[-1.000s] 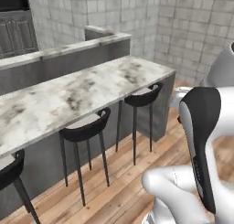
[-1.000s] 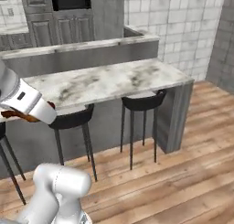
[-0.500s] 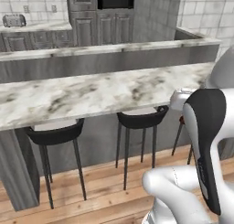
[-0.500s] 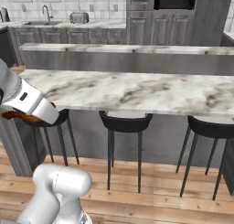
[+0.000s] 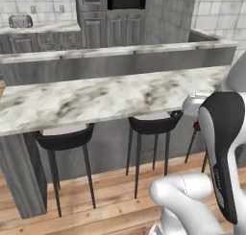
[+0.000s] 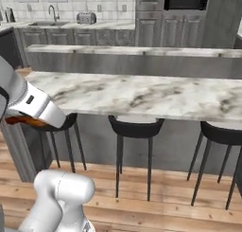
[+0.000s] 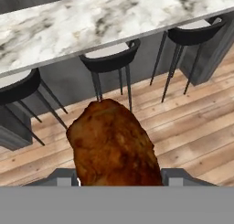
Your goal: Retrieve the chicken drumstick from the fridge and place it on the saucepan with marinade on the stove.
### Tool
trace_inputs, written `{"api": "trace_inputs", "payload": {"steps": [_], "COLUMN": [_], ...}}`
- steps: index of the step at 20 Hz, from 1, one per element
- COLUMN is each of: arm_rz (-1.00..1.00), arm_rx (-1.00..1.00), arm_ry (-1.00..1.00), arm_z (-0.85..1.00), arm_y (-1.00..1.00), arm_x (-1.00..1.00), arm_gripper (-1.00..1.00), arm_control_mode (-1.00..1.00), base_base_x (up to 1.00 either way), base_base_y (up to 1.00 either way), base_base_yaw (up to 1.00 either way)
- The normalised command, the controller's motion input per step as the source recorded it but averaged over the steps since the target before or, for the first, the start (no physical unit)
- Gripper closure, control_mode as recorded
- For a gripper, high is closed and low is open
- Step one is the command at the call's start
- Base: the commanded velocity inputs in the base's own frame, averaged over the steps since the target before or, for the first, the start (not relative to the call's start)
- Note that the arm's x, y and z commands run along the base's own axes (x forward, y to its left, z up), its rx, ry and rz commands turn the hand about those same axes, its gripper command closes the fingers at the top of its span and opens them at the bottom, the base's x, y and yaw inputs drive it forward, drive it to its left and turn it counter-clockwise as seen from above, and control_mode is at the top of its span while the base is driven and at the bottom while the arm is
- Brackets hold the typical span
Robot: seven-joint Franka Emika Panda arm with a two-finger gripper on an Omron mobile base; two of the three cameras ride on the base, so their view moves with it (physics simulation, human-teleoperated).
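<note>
**Where my three cameras look**

My left base camera sits behind my arm, low on my left, and faces forward across the marble counter toward the dark wall cabinets. My right base camera sits behind on the other side and faces the same counter more squarely, taking in the sink wall beyond. Both share the counter, the black stools beneath it and the wood floor. My hand camera looks downward along my fingers, close against the chicken drumstick, with stools and floor farther off.
</note>
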Motion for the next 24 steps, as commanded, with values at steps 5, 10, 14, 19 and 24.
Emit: {"api": "trace_inputs", "payload": {"steps": [5,10,14,19,24], "arm_rz": [0.0,0.0,0.0,0.0,0.0], "arm_rx": [0.0,0.0,0.0,0.0,0.0], "arm_ry": [0.0,0.0,0.0,0.0,0.0], "arm_z": [0.0,0.0,0.0,0.0,0.0], "arm_y": [0.0,0.0,0.0,0.0,0.0], "arm_x": [0.0,0.0,0.0,0.0,0.0], "arm_gripper": [1.0,1.0,1.0,1.0,1.0], "arm_control_mode": [1.0,1.0,1.0,1.0,1.0], "base_base_x": [-0.07,0.61,1.0,0.66,0.55], "base_base_y": [1.0,1.0,1.0,1.0,1.0], "base_base_yaw": [0.31,0.17,0.11,0.1,0.01]}}
